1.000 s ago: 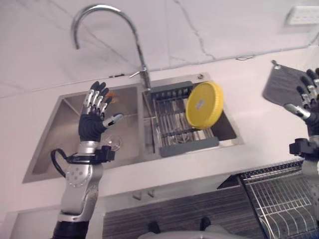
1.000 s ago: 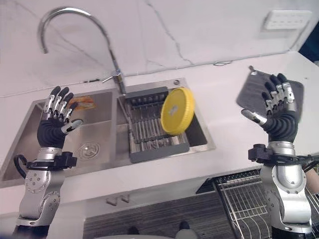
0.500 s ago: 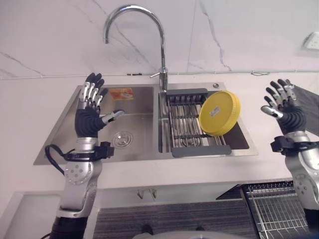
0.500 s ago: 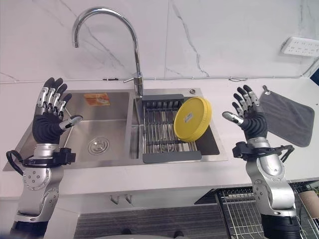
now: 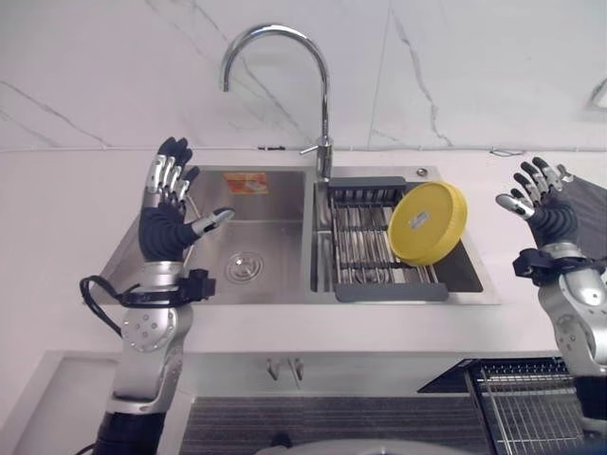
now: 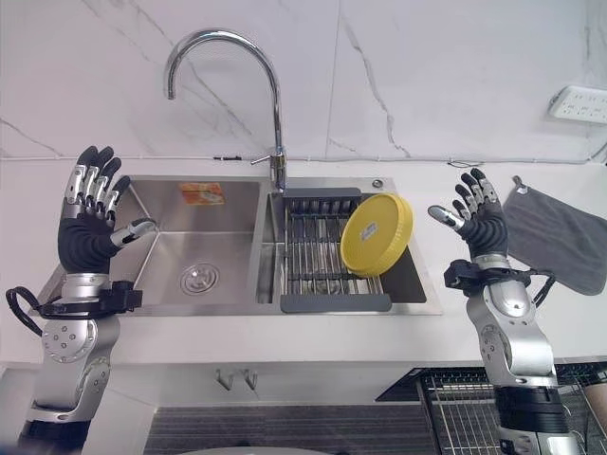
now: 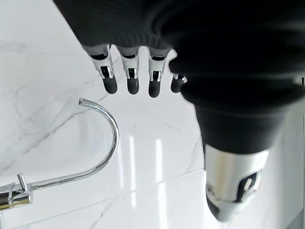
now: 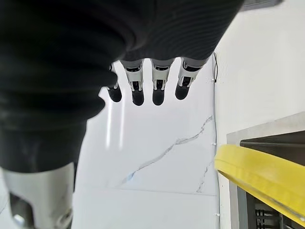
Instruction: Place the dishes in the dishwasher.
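A yellow plate leans on edge in the dark drying rack set in the right basin of the steel sink; its rim also shows in the right wrist view. My left hand is raised above the sink's left edge, fingers straight and spread, holding nothing. My right hand is raised over the counter right of the sink, open and empty, a short way from the plate. The dishwasher's wire rack shows at the lower right, below the counter.
A tall curved faucet rises behind the sink between the basins. A grey cloth lies on the white counter at the far right. A wall socket sits on the marble wall. An orange sticker marks the left basin's back wall.
The camera has swung and levelled, so the whole scene shifted. My right hand has come in closer to the sink and plate; the left hand keeps its raised open pose.
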Robot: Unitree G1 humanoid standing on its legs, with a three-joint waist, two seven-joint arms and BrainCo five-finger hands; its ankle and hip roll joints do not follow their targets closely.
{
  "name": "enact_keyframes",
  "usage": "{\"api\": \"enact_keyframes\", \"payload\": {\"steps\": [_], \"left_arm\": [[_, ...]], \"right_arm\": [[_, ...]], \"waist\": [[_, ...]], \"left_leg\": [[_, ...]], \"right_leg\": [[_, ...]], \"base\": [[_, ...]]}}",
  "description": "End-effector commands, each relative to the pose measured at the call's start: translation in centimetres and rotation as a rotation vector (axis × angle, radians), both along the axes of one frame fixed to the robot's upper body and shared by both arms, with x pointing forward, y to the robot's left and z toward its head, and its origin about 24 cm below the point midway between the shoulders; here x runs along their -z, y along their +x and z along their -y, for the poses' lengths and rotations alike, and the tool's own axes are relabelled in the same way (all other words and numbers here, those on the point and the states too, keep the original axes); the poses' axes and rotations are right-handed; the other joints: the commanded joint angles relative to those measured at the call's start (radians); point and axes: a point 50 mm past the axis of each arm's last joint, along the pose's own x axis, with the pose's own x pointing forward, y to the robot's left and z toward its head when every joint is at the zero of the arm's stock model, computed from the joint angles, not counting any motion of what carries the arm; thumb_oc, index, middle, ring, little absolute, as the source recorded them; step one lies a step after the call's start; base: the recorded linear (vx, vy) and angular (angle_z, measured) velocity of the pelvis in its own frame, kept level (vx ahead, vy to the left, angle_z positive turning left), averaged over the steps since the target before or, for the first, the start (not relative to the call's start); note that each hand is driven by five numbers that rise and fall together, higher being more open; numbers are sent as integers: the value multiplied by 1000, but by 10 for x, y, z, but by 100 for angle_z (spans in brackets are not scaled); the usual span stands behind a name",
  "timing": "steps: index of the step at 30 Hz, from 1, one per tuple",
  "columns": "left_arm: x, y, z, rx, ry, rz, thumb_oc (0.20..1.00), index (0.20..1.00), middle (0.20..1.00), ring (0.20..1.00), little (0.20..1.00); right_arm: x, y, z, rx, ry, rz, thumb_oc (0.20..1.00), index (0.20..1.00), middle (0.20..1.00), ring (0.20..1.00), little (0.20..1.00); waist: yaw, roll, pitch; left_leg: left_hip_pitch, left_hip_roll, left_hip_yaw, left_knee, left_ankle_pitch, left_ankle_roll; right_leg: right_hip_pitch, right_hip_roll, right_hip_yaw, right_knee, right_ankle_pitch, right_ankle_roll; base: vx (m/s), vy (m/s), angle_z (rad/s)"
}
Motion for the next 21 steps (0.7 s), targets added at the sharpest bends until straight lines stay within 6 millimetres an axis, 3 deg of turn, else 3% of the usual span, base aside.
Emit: {"api": "enact_keyframes", "payload": {"steps": [1,8,21], "left_arm": [[-20,6,-4,4,51,102,1000,1000,1000,1000,1000],[-14,10,-3,27,4,67,1000,1000,1000,1000,1000],[-12,17,-1,28,-4,38,1000,1000,1000,1000,1000]], "right_arm": [[-37,10,7,23,-16,151,1000,1000,1000,1000,1000],[-29,19,11,27,51,100,1000,1000,1000,1000,1000],[11,37,24,8,148,-183,1000,1000,1000,1000,1000]], "waist": [[30,-4,-27],[41,-6,-26],[64,-11,-23]], "left_leg": [[60,39,-23,1,-85,-36],[64,40,-28,1,-87,-36],[67,42,-34,1,-85,-40]], "right_leg": [[13,-10,-51,-1,-19,27],[20,-9,-57,-1,-21,24],[28,-10,-78,-1,-25,19]], "base": [[-2,-6,4],[0,0,0],[-3,0,1]]}}
